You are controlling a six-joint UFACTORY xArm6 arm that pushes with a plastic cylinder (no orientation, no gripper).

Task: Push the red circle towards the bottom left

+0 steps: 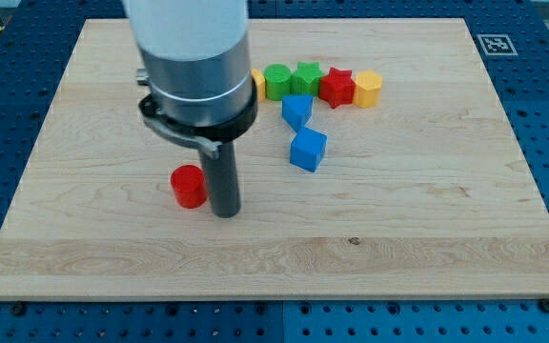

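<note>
The red circle is a short red cylinder on the wooden board, left of the board's middle. My tip is the lower end of the dark rod and rests on the board just to the right of the red circle, close beside it; I cannot tell whether they touch. The arm's grey body rises above the rod and hides the board behind it.
A row of blocks lies near the view's top: a yellow block partly hidden by the arm, a green circle, a green star, a red star, a yellow hexagon. Two blue blocks sit below them.
</note>
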